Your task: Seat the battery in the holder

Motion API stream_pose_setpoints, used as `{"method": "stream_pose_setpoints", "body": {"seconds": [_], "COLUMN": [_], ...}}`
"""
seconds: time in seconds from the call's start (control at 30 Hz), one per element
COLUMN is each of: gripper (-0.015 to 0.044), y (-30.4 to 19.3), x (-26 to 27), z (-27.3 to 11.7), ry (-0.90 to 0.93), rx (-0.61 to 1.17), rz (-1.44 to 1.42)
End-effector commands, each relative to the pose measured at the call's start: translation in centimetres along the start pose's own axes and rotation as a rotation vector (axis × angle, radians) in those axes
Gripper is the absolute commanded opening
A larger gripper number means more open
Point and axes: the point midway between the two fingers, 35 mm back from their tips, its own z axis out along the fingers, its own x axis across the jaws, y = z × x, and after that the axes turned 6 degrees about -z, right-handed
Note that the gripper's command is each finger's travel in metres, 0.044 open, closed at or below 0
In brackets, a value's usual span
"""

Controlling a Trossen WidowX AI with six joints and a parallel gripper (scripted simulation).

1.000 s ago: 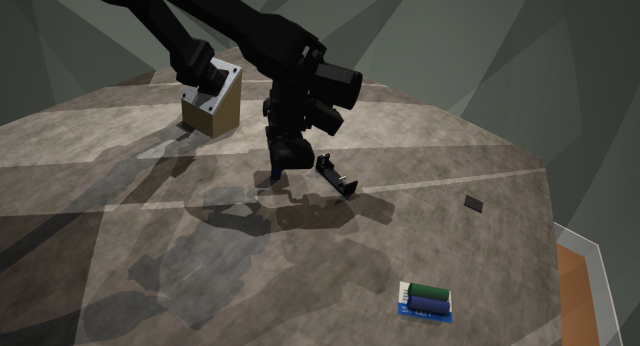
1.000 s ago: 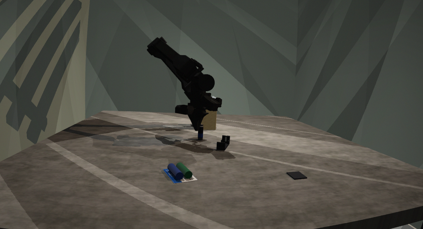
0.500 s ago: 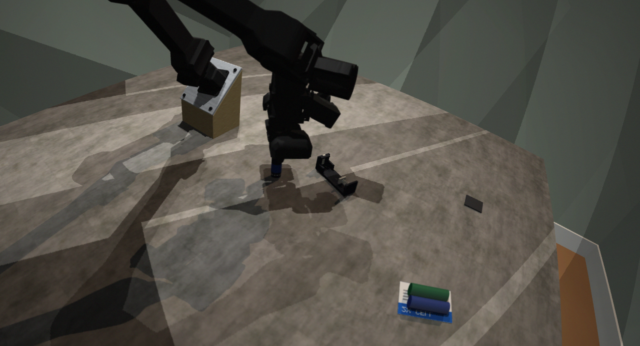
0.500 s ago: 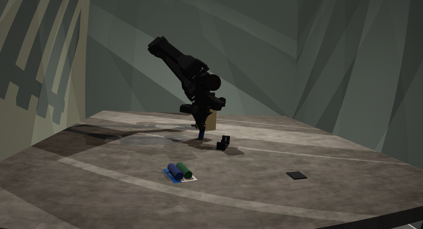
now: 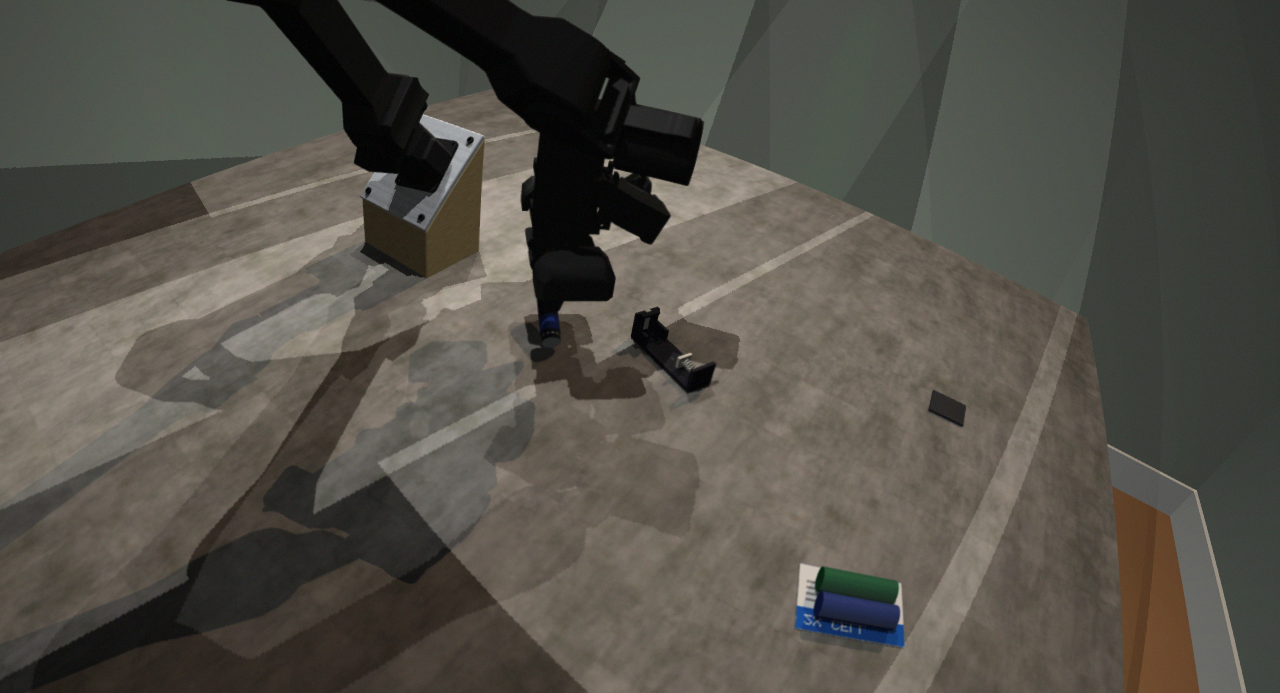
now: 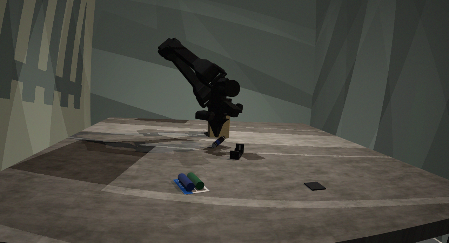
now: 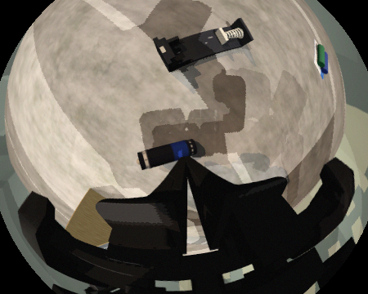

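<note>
The battery (image 5: 548, 323) (image 6: 218, 142) (image 7: 161, 155), black with a blue band, is off the holder. In the exterior view it looks tilted, its flat end low and its terminal end higher; whether it rests on the table is unclear. My gripper (image 5: 545, 305) (image 6: 216, 135) (image 7: 186, 160) is shut and empty, its tips right beside the battery near the blue band in the wrist view; touching cannot be told. The black holder (image 5: 664, 354) (image 6: 234, 155) (image 7: 200, 46) stands empty, with its spring (image 5: 689, 363) (image 7: 235, 33) at one end and the lip end opposite. My gripper hides the battery's upper part in the top view.
A card with a green cylinder (image 5: 856, 584) (image 6: 195, 180) (image 7: 320, 55) and a blue cylinder (image 5: 856, 610) (image 6: 185, 182) lies apart. A thin dark square (image 5: 947, 407) (image 6: 314, 186) lies beyond the holder. A wooden block (image 5: 453, 228) (image 6: 225, 131) (image 7: 87, 218) stands behind the battery.
</note>
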Motion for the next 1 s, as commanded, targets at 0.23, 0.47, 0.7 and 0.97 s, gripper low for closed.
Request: {"method": "stream_pose_setpoints", "body": {"seconds": [0.23, 0.47, 0.7, 0.97], "gripper": [0.0000, 0.0000, 0.0000, 0.0079], "y": [0.4, 0.0, 0.0, 0.1], "x": [0.2, 0.5, 0.5, 0.6], "z": [-3.5, -7.9, -7.9, -7.0], "ry": [0.006, 0.008, 0.008, 0.005], "rx": [-0.007, -0.002, -0.002, 0.000], "rz": [-0.001, 0.002, 0.002, 0.147]}}
